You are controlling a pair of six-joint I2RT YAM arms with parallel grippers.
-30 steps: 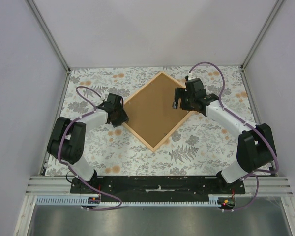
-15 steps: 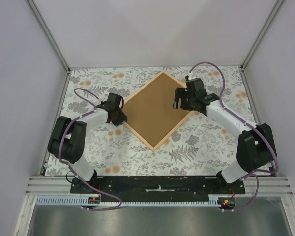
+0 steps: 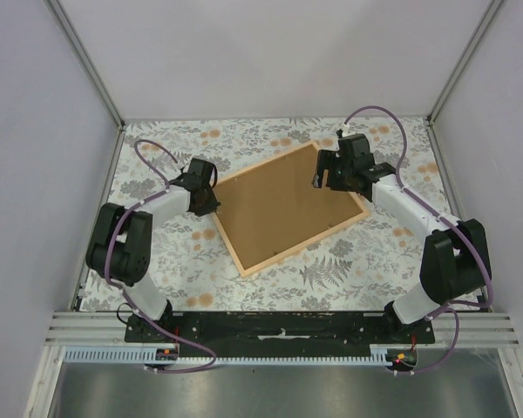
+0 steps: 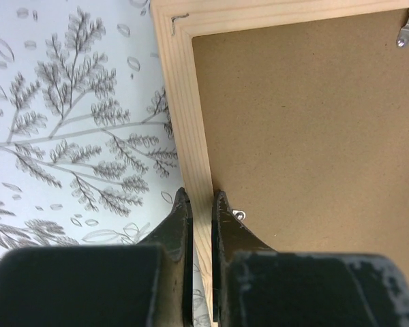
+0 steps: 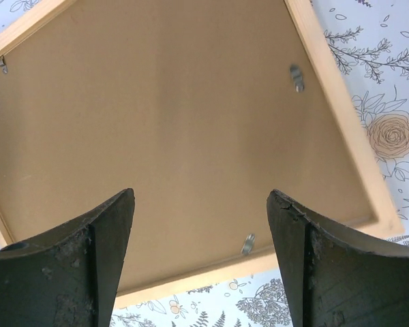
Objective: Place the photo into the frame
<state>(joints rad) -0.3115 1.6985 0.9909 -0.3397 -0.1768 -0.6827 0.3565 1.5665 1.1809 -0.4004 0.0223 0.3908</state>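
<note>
The frame (image 3: 305, 243) of light wood lies face down on the floral cloth, with the brown backing board (image 3: 288, 207) filling it. My left gripper (image 3: 211, 198) is at the frame's left corner. In the left wrist view it (image 4: 201, 197) is shut on the wooden rail (image 4: 187, 116), one finger outside and one on the board side. My right gripper (image 3: 327, 171) hovers over the frame's far right part. Its jaws (image 5: 201, 197) stand wide open above the backing board (image 5: 177, 116), holding nothing. The photo is hidden or out of view.
Small metal tabs (image 5: 296, 77) (image 5: 248, 243) (image 4: 238, 214) sit along the board's edges. The floral cloth (image 3: 349, 261) covers the table between grey side walls. Purple cables loop off both wrists.
The left gripper has closed on the frame's rail. The frame has turned clockwise from a diamond stance to a flatter one, and the right gripper shifted slightly right and back.
</note>
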